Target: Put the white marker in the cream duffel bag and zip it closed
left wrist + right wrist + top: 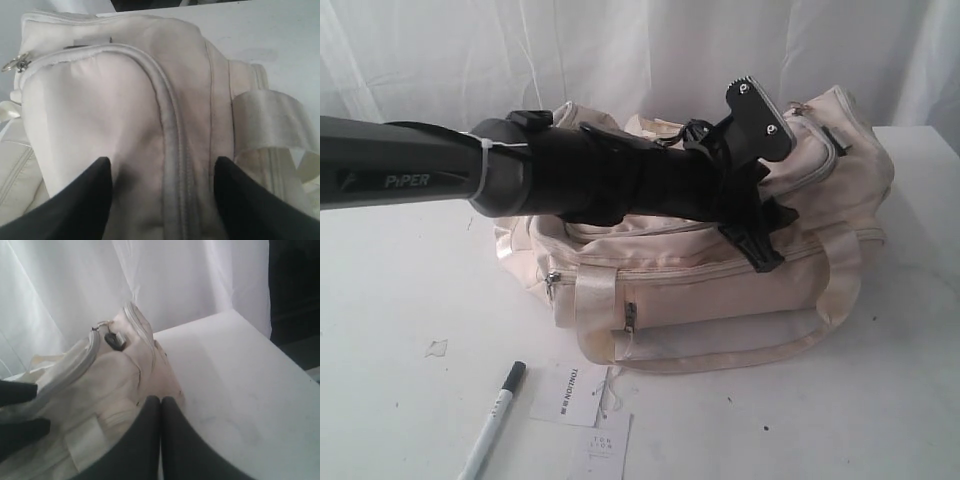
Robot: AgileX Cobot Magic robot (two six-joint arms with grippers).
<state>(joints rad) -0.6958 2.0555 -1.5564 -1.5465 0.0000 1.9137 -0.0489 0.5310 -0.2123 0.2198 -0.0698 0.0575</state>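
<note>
While the white marker [492, 420] lies on the table [400, 300] before the cream duffel bag [720, 290], the left gripper [768, 185] hangs over the bag. Left wrist: jaws spread astride a zipper seam [172, 150], probably to open it. Right wrist: right gripper [161, 401] pressed together, empty, beside the bag's end.

Draped white curtain [420, 50], soft daylight, white table [390, 290]
</note>
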